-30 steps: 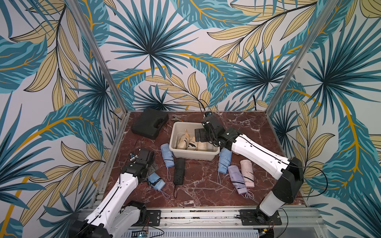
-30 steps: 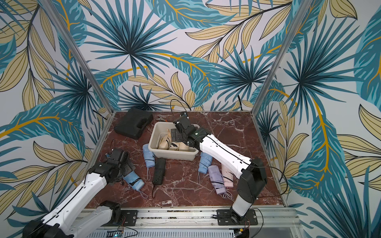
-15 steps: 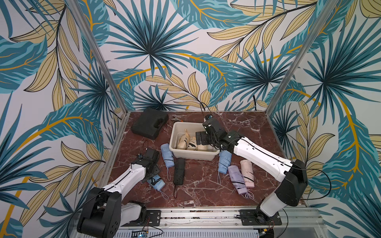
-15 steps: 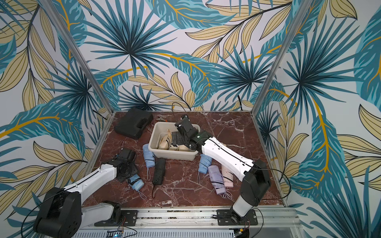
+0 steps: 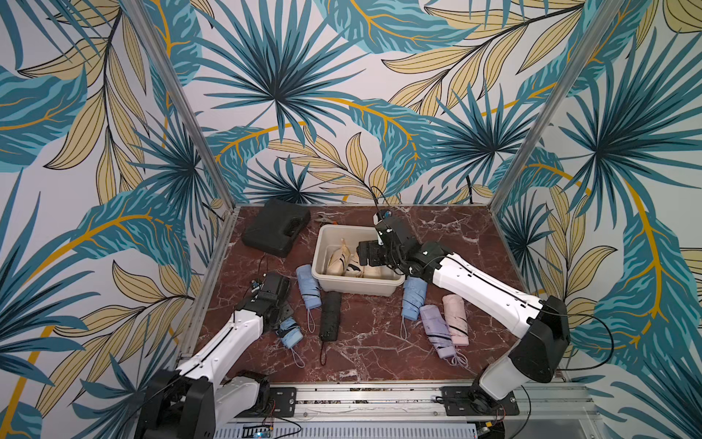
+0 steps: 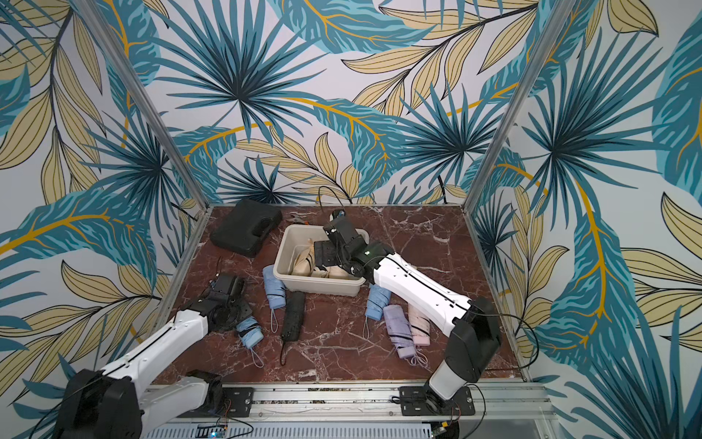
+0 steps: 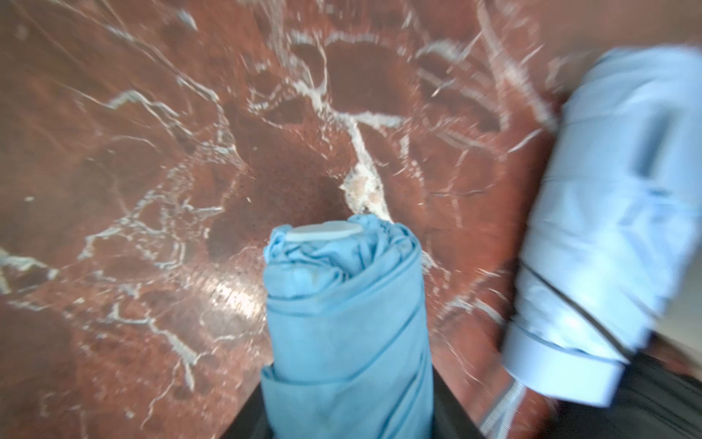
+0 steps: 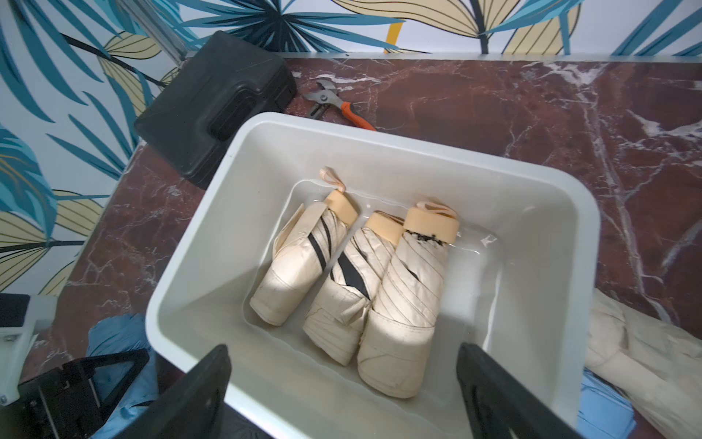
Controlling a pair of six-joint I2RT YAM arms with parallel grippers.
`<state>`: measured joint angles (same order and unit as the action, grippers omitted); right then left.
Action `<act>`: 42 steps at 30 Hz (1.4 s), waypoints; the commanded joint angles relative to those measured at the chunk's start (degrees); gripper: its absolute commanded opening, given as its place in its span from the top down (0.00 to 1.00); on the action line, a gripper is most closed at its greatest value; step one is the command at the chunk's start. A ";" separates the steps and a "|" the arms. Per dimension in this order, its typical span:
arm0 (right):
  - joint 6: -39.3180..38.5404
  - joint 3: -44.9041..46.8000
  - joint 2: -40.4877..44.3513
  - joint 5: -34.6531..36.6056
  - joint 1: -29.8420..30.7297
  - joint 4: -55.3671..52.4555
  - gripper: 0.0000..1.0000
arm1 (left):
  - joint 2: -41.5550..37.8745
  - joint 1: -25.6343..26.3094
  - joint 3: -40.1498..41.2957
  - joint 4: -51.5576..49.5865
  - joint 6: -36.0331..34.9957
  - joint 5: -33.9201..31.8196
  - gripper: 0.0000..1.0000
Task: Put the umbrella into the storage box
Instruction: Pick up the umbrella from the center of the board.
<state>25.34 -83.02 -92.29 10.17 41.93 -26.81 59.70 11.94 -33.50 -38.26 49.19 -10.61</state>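
Though compact, sky-blue umbrella (image 7: 345,323), white-capped.

Red marble tabletop (image 5: 364,342). Toward rear centre: off-white storage box (image 5: 320,243); contains cream folded umbrellas (image 5: 336,262). Above the box's right end: right gripper (image 5: 365,255). Front left: left gripper (image 5: 284,319), low, touching one end of a blue folded umbrella (image 5: 292,335). Against the box front: pale blue umbrella (image 5: 308,290), black umbrella (image 5: 329,315). Further right: second pale blue umbrella (image 5: 412,302), lilac umbrella (image 5: 437,330), pink umbrella (image 5: 456,319). Rear left: black moulded case (image 5: 275,228).
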 commanded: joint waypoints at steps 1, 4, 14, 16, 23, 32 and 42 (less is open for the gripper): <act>1.95 2.93 2.81 -6.16 0.21 4.71 0.09 | -6.64 -0.26 -5.15 -2.98 1.48 0.22 0.79; 5.08 6.17 4.90 -7.00 0.25 8.49 0.11 | -10.09 -0.26 -10.46 -5.06 2.82 0.64 0.81; 8.61 21.25 10.01 -14.31 8.10 40.78 0.08 | -11.58 -0.26 -19.41 3.74 11.43 6.41 0.79; 7.98 23.28 9.55 -13.78 10.13 46.09 0.08 | -11.03 -0.26 -19.74 7.43 13.75 8.22 0.79; 8.00 23.46 6.83 -9.87 12.73 53.40 0.07 | -7.97 -0.25 -21.08 12.13 21.35 12.05 0.79; 5.86 21.01 2.27 -10.77 13.53 55.68 0.08 | -7.06 -0.25 -21.68 13.21 27.00 12.55 0.79; 5.46 17.44 -3.88 -14.29 14.32 54.58 0.15 | -6.89 -0.25 -18.96 13.21 32.40 12.76 0.78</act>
<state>31.81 -63.70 -94.80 -2.09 55.88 26.94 53.06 11.94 -51.81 -29.23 78.41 1.56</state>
